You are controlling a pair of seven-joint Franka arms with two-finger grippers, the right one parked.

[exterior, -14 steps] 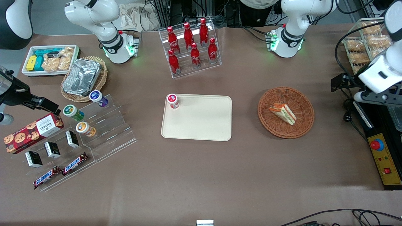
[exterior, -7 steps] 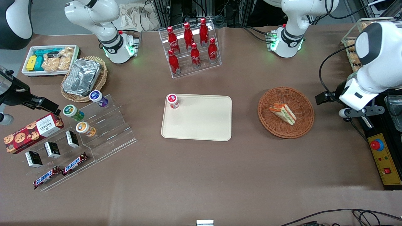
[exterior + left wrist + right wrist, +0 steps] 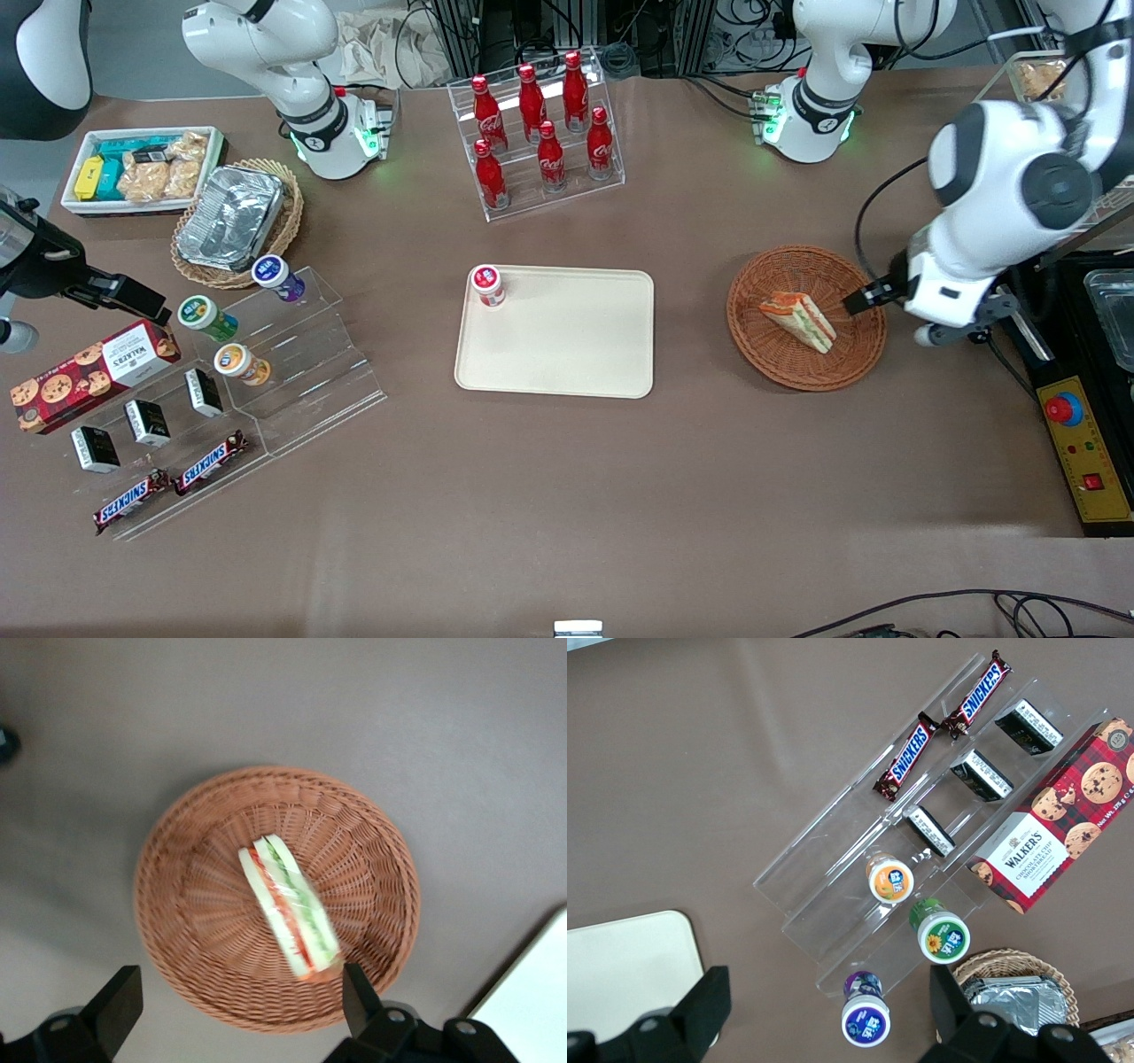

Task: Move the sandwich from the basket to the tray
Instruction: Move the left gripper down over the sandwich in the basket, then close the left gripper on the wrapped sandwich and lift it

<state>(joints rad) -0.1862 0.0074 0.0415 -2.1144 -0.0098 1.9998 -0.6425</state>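
The sandwich [image 3: 798, 320] is a pale wedge with red, orange and green layers. It lies in the round reddish-brown basket [image 3: 767, 354], also in the left wrist view as sandwich [image 3: 288, 905] and basket [image 3: 195, 930]. The cream tray [image 3: 567, 346] lies flat toward the parked arm's side of the basket, with a small red-and-white jar [image 3: 487, 285] on one corner. My left gripper [image 3: 864, 299] hovers above the basket's rim on the working arm's side, open and empty. Its fingers [image 3: 113, 1010] straddle the basket's edge in the wrist view [image 3: 239, 1003].
A clear rack of red bottles [image 3: 539, 133] stands farther from the camera than the tray. A control box with a red button [image 3: 1083, 452] lies at the working arm's end. Snack racks, a tan basket with foil container [image 3: 232, 220] and a white bin [image 3: 142, 168] sit toward the parked arm's end.
My left arm has swung in from the working arm's end of the table toward the basket, and the gripper now hangs over the basket's rim. The sandwich has not moved.
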